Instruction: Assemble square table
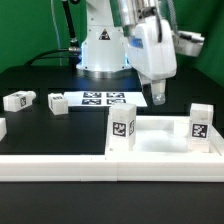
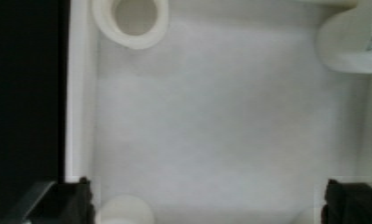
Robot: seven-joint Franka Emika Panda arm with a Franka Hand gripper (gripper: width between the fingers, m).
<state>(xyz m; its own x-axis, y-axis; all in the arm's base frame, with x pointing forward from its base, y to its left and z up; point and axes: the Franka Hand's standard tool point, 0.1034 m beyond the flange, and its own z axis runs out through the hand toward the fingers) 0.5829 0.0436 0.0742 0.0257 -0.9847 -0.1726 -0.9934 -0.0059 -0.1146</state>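
So at this point the large white plastic square top (image 1: 160, 140) (tray-like, raised rim) sat on the black table (image 1: 50, 135), right by the long white bar (image 1: 60, 165) edging it. In the tray, two small white tagged block legs stood upright: the first leg (image 1: 122, 128) at the corner on the exterior view's left, the second leg (image 1: 200, 122) on its right. The rest of it was bare.

The gripper (image 1: 158, 100) hung over the top with its dark fingers (image 2: 58, 200) spread wide and nothing between them. The wrist view showed a round corner hole (image 2: 133, 22), unfilled I think, though it was pretty blurry.

Looked to me like half the legs were in. The next move would call for reaching one loose leg (image 1: 57, 104) or the other loose leg (image 1: 17, 101) lying off to the exterior view's left, then lining it up over an open hole.
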